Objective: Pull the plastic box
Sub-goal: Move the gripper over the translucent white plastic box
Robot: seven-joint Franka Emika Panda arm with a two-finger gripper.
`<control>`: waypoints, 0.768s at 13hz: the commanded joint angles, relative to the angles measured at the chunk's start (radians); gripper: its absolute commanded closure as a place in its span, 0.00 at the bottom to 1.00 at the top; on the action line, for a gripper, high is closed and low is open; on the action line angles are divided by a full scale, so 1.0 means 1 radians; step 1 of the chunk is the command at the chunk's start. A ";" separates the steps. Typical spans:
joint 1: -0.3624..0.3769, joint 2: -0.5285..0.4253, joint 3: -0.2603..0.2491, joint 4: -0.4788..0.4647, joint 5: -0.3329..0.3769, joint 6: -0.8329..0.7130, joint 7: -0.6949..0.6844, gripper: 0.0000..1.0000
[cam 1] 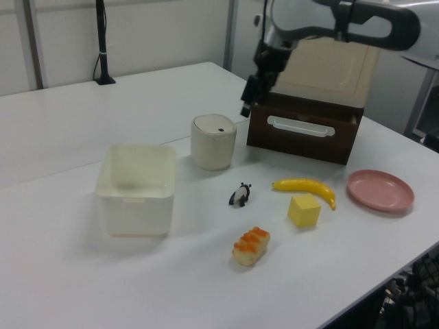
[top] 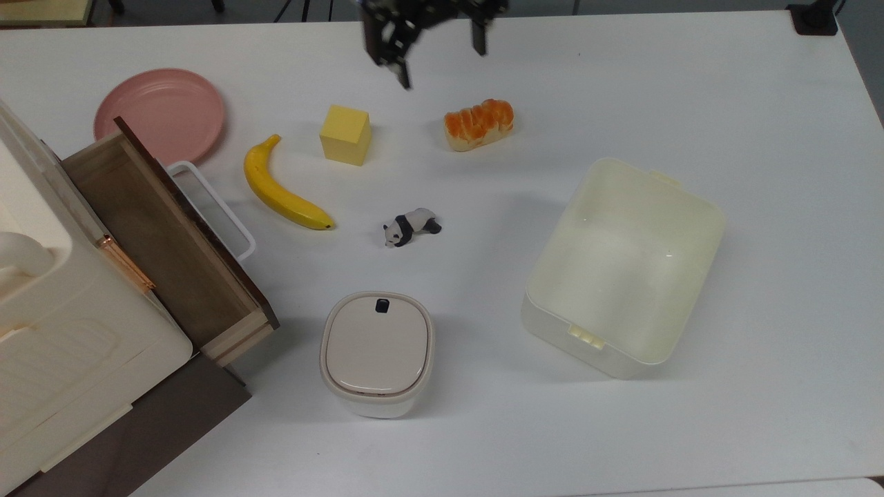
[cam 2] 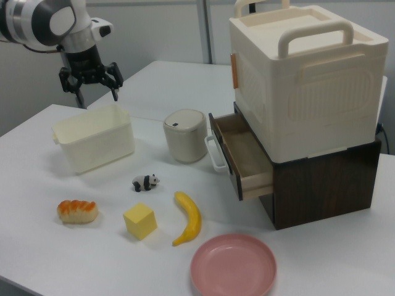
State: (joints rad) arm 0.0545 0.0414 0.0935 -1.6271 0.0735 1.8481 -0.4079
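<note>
Nine loose or fixed items on the white table (top: 760, 83), logged along the top view's left to right: cream ridged-lid storage bin (top: 41, 331) stacked on a dark wooden drawer unit with its drawer open (top: 166, 241); round pink plastic plate (top: 160, 114); yellow banana (top: 280, 190); yellow foam cube (top: 345, 134); small white bin with beige lid and black button (top: 377, 352); black-and-white panda figurine (top: 411, 226); orange-glazed bread loaf (top: 479, 123); then the large cream-white translucent rectangular plastic box (top: 625, 266), lidless and empty, at the top view's right, well apart from everything else. Black two-finger gripper (top: 438, 59) hangs above the table's far edge, between cube and loaf in the top view; fingers spread wide, nothing between them. In the right view the gripper (cam 2: 95, 95) sits high, nearer the camera than the box (cam 2: 94, 145). Judgement: box looks light, thin-walled, slightly flexible, smooth-bottomed, so it should slide easily and may skew under an off-centre pull. Best hold likely the middle of one rim wall, one finger inside and one outside, near a latch tab (top: 587, 337).
</note>
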 commanded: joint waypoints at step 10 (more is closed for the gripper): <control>0.010 0.254 0.219 0.079 -0.049 0.384 -0.150 0.00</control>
State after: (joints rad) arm 0.0583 0.2461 0.2880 -1.5767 0.0655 2.2230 -0.5174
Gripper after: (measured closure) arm 0.000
